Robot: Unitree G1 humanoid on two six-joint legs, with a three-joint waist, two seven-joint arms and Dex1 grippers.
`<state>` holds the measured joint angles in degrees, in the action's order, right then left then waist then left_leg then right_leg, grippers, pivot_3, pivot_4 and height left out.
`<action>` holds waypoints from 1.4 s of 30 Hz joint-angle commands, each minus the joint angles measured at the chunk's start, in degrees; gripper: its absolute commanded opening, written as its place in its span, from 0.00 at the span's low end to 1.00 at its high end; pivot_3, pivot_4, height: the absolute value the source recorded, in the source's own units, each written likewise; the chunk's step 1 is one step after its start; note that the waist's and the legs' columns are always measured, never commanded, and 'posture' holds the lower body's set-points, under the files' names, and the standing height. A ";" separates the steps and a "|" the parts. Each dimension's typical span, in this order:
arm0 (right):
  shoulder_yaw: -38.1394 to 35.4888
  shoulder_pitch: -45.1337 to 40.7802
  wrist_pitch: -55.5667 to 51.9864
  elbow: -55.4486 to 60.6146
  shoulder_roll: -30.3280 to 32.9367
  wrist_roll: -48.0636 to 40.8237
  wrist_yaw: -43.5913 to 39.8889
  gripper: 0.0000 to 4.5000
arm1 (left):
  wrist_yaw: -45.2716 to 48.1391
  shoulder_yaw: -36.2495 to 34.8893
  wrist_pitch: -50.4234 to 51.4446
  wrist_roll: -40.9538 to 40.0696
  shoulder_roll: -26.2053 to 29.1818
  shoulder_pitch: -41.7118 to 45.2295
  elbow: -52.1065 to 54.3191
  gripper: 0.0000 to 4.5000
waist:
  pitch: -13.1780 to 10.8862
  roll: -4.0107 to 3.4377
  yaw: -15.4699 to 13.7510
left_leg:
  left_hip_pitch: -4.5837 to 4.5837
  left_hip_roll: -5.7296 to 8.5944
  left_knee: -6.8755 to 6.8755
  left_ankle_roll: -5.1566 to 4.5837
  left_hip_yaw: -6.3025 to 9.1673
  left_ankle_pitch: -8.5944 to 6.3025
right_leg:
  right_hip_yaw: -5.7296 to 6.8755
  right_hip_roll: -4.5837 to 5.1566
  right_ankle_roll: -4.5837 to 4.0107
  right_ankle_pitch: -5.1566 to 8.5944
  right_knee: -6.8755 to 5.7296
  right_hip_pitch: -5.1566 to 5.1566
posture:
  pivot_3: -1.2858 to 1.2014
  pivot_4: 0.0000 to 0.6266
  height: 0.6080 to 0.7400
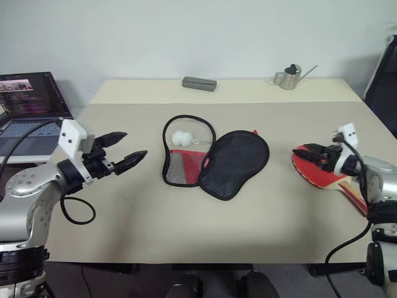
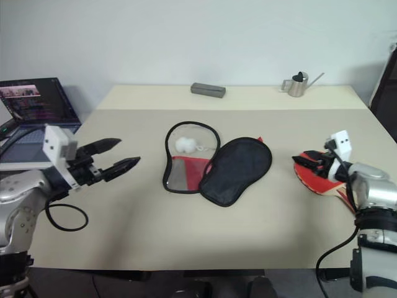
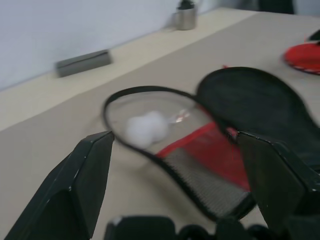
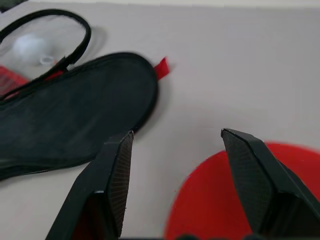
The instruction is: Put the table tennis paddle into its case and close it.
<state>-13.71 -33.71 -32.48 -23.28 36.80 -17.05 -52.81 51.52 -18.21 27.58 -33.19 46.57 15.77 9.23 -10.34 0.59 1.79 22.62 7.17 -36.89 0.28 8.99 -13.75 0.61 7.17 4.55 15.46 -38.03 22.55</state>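
The table tennis paddle [image 1: 315, 171] lies at the right of the table, red face up, its wooden handle partly hidden under my right arm. My right gripper [image 1: 309, 153] hovers open just over the face's left part, the red rubber [image 4: 210, 200] showing between its fingers. The case [image 1: 236, 162] lies unzipped and spread open at the table's middle, its black flap folded out to the right. The other half [image 1: 185, 162] shows a red panel and mesh, with the white pompom [image 1: 181, 137] resting in it. My left gripper [image 1: 129, 148] is open, left of the case and apart from it, pointing at it.
A grey rectangular box [image 1: 199, 83] and a small metal watering can [image 1: 288, 77] stand along the table's far edge. An open laptop [image 1: 28, 105] sits off the table's left side. A dark chair [image 1: 384, 81] is at the far right.
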 commanded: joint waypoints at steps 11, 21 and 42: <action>5.03 -1.85 -7.67 11.72 -7.18 -2.09 10.19 0.68 | 5.27 3.73 -0.46 0.43 0.66 5.50 -3.33 0.95 | 0.00 0.00 -0.02 | 0.10 0.00 0.00 0.01 -0.05 -0.01 | 0.01 -0.07 -0.03 -0.05 -0.03 0.20 | 0.52 0.24 1.00; 9.11 -8.88 -3.29 -0.10 -11.04 3.64 17.67 0.68 | 7.85 5.22 -0.67 1.08 0.94 6.39 -4.17 0.95 | 0.00 0.00 0.16 | 0.31 -0.03 0.01 0.04 -0.19 0.01 | -0.05 -0.08 -0.05 -0.07 -0.15 0.59 | 0.52 0.24 1.00; 11.70 -12.36 -3.55 -5.23 -14.42 7.94 23.57 0.55 | 8.88 5.87 -1.52 2.72 0.56 7.57 -5.13 0.95 | 0.00 0.01 0.22 | 0.30 -0.04 0.00 0.04 -0.23 0.01 | -0.07 -0.11 -0.06 -0.10 -0.17 0.62 | 0.52 0.24 1.00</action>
<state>-2.11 -44.65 -35.64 -30.45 22.22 -9.09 -29.50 60.54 -11.61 27.06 -30.37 46.72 22.18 3.80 -10.33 0.60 2.01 22.92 7.12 -36.89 0.32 8.76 -13.74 0.55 7.06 4.49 15.36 -38.19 23.17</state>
